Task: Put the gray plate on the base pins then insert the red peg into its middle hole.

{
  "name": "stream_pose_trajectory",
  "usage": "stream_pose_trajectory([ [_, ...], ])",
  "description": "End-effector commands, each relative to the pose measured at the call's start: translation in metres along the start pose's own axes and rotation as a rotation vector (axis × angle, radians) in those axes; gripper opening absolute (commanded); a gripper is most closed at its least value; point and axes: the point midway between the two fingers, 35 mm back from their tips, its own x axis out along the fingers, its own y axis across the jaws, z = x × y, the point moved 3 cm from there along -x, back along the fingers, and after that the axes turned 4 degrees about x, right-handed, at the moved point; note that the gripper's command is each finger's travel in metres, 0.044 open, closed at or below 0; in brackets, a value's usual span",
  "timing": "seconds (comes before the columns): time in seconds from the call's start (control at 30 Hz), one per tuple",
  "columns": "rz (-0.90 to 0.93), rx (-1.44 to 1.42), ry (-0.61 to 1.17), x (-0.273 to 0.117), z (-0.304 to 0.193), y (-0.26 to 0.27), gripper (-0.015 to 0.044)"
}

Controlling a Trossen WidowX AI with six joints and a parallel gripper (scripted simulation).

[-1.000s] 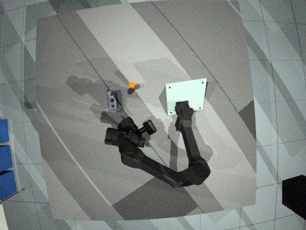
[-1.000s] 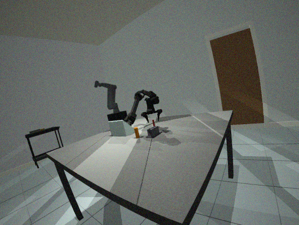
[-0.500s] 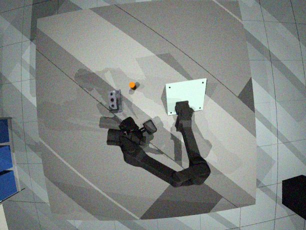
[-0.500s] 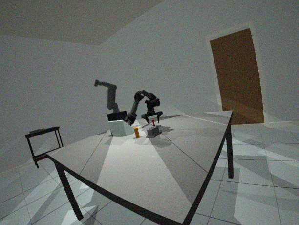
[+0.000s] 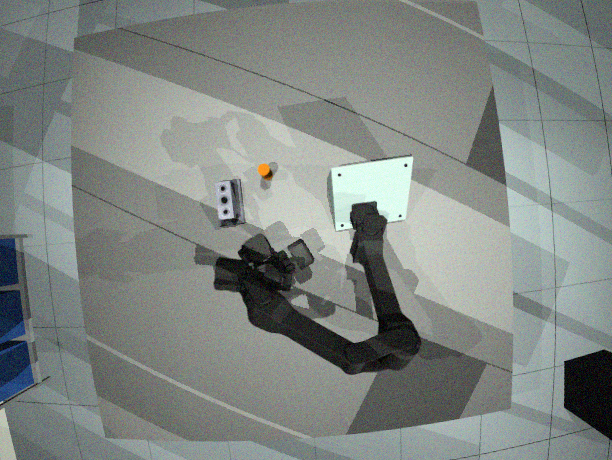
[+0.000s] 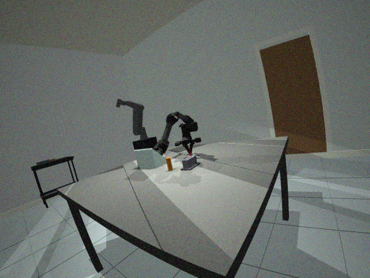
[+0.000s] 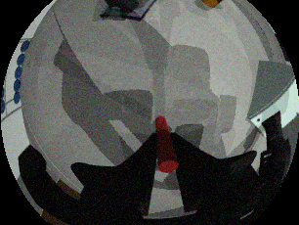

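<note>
My gripper [image 6: 190, 153] [image 7: 162, 136] is shut on the red peg [image 7: 166, 152], with a finger on either side. The peg's near end stands out between the fingers, and its far end points at the table. In the exterior view it shows just behind the base; in the top view the arm hides it. The gray plate [image 5: 230, 195] [image 6: 190, 163] appears to lie flat on top of the base [image 5: 239, 205], with three holes in a row. The middle hole looks larger and empty. The base is cut off at the top of the wrist view.
An orange cylinder [image 5: 264, 170] [image 6: 169, 164] [image 7: 211, 2] stands upright beside the base. A pale green block [image 5: 370, 185] [image 6: 148, 158] carries the arm's foot. Blue bins [image 5: 10, 315] stand beyond the table's left edge in the top view.
</note>
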Motion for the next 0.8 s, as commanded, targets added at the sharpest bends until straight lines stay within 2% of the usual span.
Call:
stream_pose_trajectory([
  [0.0, 0.004, 0.005, 0.003, 0.0, 0.0, 0.0, 0.0013],
  [0.27, 0.005, 0.007, 0.001, -0.005, 0.0, 0.001, 0.0],
  [0.77, 0.02, 0.029, -0.016, -0.052, 0.003, 0.005, 0.0],
])
